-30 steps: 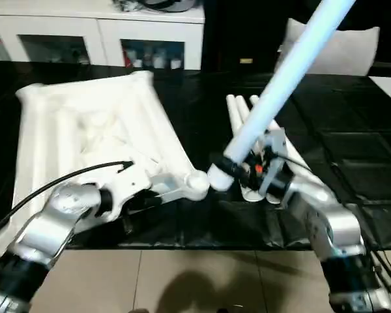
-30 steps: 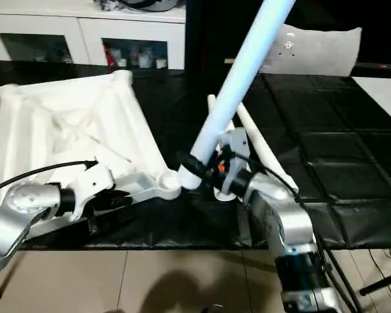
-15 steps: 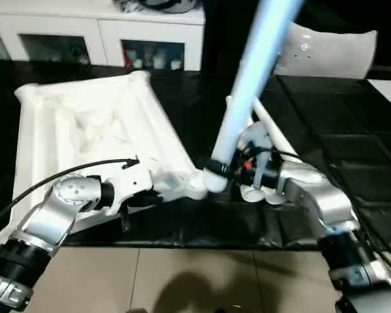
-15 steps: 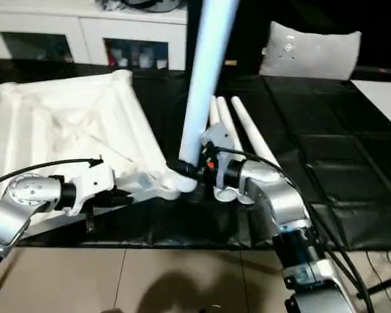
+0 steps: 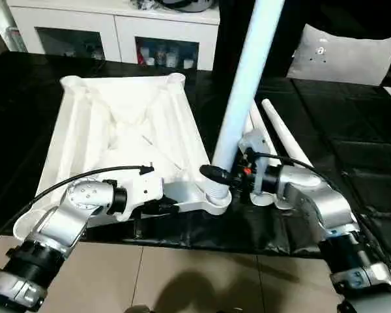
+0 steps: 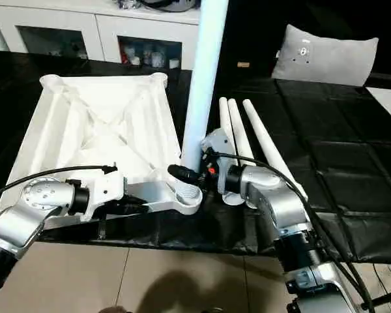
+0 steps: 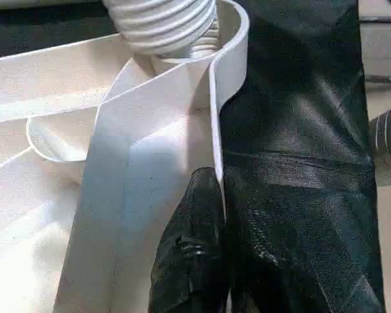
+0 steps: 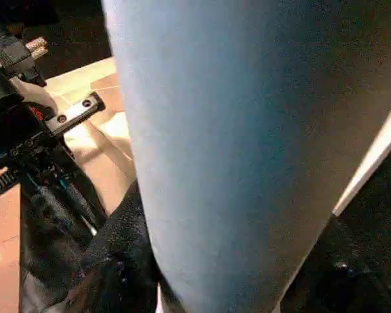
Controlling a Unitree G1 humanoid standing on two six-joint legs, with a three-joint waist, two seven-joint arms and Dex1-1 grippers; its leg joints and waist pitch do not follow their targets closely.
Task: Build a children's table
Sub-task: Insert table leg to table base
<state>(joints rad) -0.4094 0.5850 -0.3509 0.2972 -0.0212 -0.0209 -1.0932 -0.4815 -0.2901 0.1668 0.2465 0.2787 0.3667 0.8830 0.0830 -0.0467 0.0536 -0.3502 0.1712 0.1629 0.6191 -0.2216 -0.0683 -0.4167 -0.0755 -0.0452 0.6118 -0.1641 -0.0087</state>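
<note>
The white table top [image 5: 117, 130] lies upside down on the black cloth, ribbed side up. My left gripper [image 5: 161, 205] is shut on its near rim, close to the near right corner socket [image 5: 216, 195]; in the left wrist view the black fingers [image 7: 192, 248] clamp that thin rim wall. One long white leg [image 5: 247, 78] stands almost upright, its threaded end [image 7: 163, 23] held just over that socket. My right gripper [image 5: 216, 175] is shut on the leg just above the socket. Three more legs [image 6: 238, 130] lie side by side to the right of it.
A white cabinet with glass doors [image 5: 111, 39] stands behind the table. A grey cushion [image 5: 342, 55] sits at the back right. The table's front edge [image 5: 202, 238] runs just below my grippers, with tiled floor [image 5: 182, 280] beyond it.
My right gripper has swung the leg from a steep rightward tilt to almost upright, and its lower end has come over the corner socket. The camera has shifted too.
</note>
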